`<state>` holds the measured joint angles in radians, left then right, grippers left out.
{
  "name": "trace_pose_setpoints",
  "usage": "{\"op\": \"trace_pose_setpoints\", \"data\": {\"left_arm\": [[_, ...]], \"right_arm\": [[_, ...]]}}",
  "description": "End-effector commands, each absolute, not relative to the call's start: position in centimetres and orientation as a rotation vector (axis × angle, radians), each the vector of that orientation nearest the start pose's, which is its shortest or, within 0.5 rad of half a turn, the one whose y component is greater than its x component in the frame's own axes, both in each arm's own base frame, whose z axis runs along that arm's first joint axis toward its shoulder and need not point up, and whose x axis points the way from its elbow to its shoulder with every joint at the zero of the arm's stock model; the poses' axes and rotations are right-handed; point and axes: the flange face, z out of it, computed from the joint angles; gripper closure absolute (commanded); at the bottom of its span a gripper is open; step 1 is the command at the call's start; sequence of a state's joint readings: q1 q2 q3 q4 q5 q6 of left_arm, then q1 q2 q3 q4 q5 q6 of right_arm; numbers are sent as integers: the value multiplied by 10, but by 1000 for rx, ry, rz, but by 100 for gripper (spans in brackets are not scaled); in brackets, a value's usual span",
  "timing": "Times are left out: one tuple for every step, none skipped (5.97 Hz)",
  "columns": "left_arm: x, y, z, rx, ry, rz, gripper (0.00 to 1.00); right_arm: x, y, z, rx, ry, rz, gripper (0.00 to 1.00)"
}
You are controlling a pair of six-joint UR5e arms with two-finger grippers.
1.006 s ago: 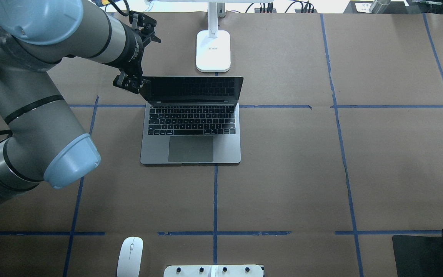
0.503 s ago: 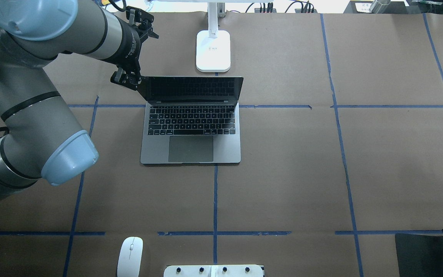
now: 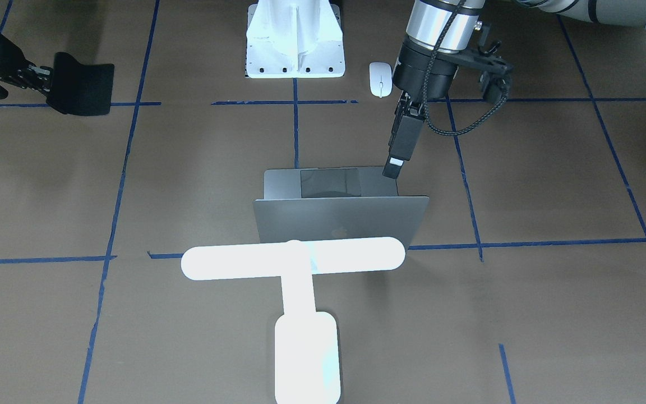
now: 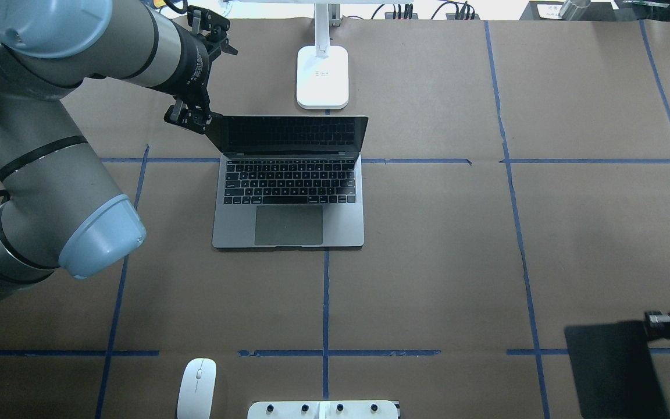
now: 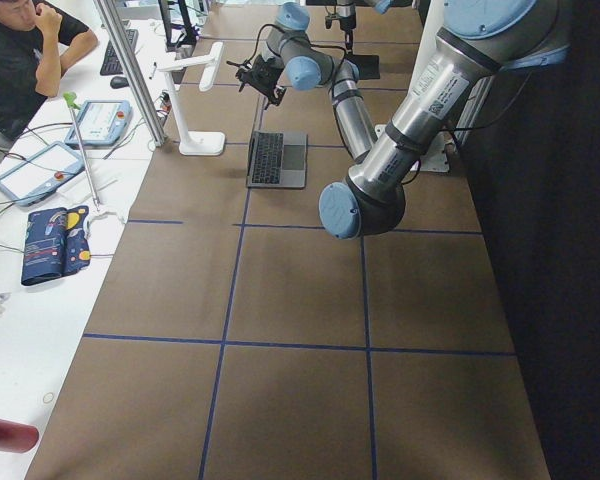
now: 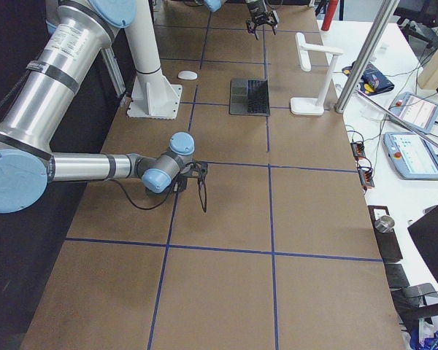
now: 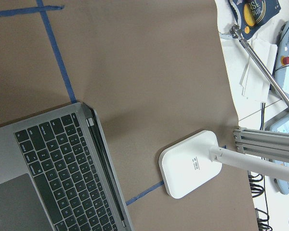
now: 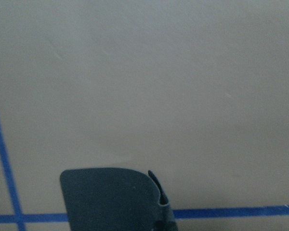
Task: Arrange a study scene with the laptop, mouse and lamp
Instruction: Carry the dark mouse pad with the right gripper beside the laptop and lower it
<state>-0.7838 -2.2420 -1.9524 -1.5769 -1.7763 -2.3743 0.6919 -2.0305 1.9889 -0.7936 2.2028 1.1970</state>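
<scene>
The grey laptop stands open at the table's middle, its logo lid facing the front view; it also shows in the left wrist view. The glowing white lamp stands just behind it, with its base on the table. The white mouse lies near the robot's base. My left gripper hangs beside the lid's left top corner, clear of it, and looks open and empty. My right gripper is shut on a black mat at the right.
The white bolted pedestal sits at the table's near edge, right of the mouse. Blue tape lines cross the brown table. Tablets and cables lie on a side bench beyond the lamp.
My left gripper barely moved, staying beside the laptop lid's corner; the lid kept its angle. My right gripper carried the black mat forward and inward over the table.
</scene>
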Motion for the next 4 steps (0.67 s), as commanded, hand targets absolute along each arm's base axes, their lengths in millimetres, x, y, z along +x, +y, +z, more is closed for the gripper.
{"op": "trace_pose_setpoints", "data": {"left_arm": [[340, -498, 117, -214, 1142, -1315, 0], [339, -499, 117, -213, 1143, -1316, 0], [339, -498, 117, -213, 1143, -1316, 0], [338, -498, 116, -213, 1144, -1316, 0]], "right_arm": [[-235, -336, 477, -46, -1042, 90, 100], [-268, -385, 411, -21, -1083, 92, 100], [-300, -433, 331, -5, -1084, 110, 100], [-324, -481, 247, 11, -1085, 133, 100]]}}
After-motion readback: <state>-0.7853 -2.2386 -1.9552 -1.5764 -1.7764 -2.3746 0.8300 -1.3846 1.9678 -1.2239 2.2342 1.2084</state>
